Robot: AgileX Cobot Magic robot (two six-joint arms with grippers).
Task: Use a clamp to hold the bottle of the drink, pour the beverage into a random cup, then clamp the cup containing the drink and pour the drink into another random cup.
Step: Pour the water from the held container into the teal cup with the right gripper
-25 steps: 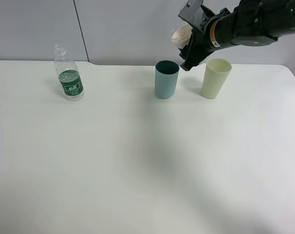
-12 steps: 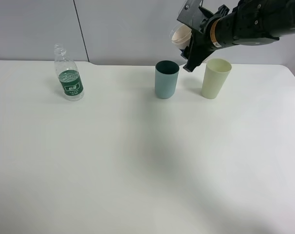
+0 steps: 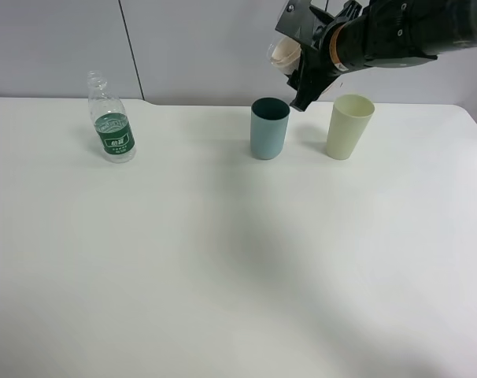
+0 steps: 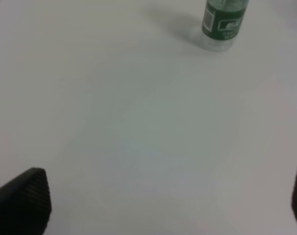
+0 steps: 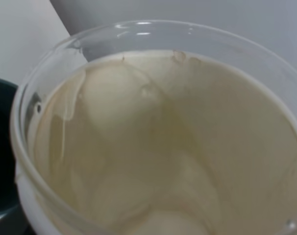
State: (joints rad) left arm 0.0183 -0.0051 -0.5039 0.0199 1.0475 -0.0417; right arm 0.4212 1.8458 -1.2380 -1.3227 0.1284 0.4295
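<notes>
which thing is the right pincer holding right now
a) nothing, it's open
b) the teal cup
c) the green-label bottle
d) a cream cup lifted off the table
D: in the exterior high view the right pincer is shut on the cream cup, held tilted above the teal cup, while the bottle stands far to the left, untouched.
</notes>
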